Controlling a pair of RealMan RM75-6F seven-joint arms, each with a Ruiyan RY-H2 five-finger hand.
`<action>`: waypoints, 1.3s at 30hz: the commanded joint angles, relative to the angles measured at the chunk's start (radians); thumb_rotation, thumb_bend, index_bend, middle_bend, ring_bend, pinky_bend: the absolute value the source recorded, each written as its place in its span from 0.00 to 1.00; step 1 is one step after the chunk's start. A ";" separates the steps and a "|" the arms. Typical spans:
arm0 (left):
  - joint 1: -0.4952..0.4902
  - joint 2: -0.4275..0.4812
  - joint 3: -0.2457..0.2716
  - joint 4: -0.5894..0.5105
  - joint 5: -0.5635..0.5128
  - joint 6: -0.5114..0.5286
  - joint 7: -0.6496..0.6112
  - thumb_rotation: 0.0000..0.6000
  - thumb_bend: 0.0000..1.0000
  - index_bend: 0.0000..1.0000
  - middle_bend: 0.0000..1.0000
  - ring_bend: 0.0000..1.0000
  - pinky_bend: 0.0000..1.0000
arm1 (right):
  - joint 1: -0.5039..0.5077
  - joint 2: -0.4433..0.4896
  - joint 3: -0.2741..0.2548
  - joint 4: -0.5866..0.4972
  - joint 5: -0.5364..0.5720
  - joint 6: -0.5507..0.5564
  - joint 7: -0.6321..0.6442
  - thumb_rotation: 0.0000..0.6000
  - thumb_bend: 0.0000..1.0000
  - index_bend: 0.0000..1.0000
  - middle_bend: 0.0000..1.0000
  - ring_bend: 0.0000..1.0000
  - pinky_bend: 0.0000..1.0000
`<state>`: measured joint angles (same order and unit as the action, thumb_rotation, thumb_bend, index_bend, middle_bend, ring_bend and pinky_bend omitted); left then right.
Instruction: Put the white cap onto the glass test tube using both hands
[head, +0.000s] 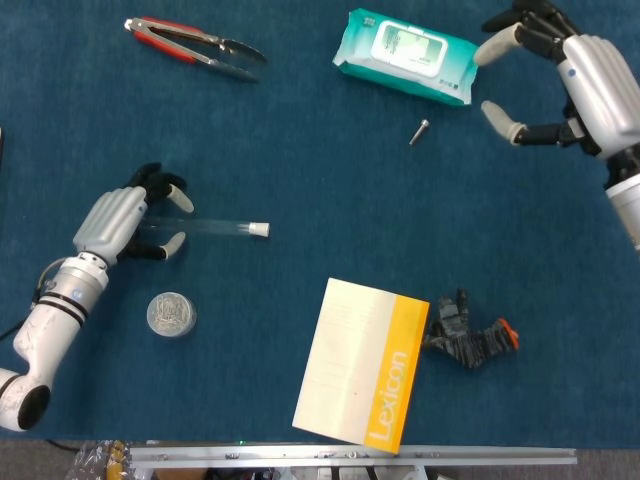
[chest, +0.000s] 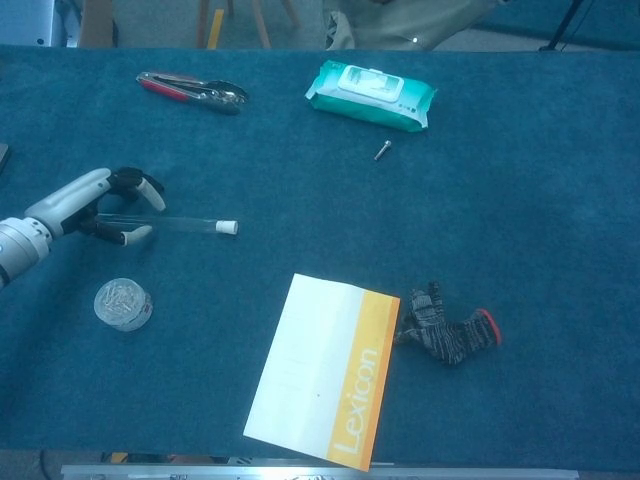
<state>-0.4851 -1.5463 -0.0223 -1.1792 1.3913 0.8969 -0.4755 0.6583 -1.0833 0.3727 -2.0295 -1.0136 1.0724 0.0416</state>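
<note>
The glass test tube (head: 205, 227) (chest: 170, 221) lies flat on the blue cloth at the left. The white cap (head: 259, 229) (chest: 227, 227) sits on its right end. My left hand (head: 120, 220) (chest: 85, 203) is at the tube's left end, its fingers (head: 172, 195) spread above and below the glass and not visibly pressing it. My right hand (head: 570, 85) hovers open at the far right, beside the wipes pack, and holds nothing. The chest view does not show the right hand.
Red-handled tongs (head: 190, 45) lie at the back left, a teal wipes pack (head: 405, 55) at the back centre with a small screw (head: 419, 131) in front of it. A round clear tub of small things, a Lexicon book (head: 362, 362) and a dark glove (head: 468, 335) lie nearer the front.
</note>
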 joint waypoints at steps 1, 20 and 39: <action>0.001 -0.001 -0.003 -0.009 -0.012 -0.005 0.018 0.99 0.35 0.36 0.16 0.00 0.13 | -0.002 0.004 0.001 -0.002 -0.003 0.004 0.002 1.00 0.26 0.41 0.28 0.13 0.27; 0.053 0.243 -0.042 -0.291 0.037 0.231 0.280 0.72 0.35 0.18 0.10 0.00 0.11 | -0.129 0.082 -0.092 0.025 -0.079 0.070 0.017 1.00 0.26 0.41 0.28 0.13 0.27; 0.296 0.477 -0.021 -0.435 0.014 0.584 0.520 0.88 0.35 0.18 0.12 0.00 0.11 | -0.467 0.058 -0.274 0.202 -0.269 0.440 -0.009 1.00 0.27 0.41 0.28 0.13 0.27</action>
<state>-0.2092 -1.0837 -0.0461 -1.6050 1.4164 1.4571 0.0243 0.2170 -1.0161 0.1142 -1.8492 -1.2678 1.4861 0.0386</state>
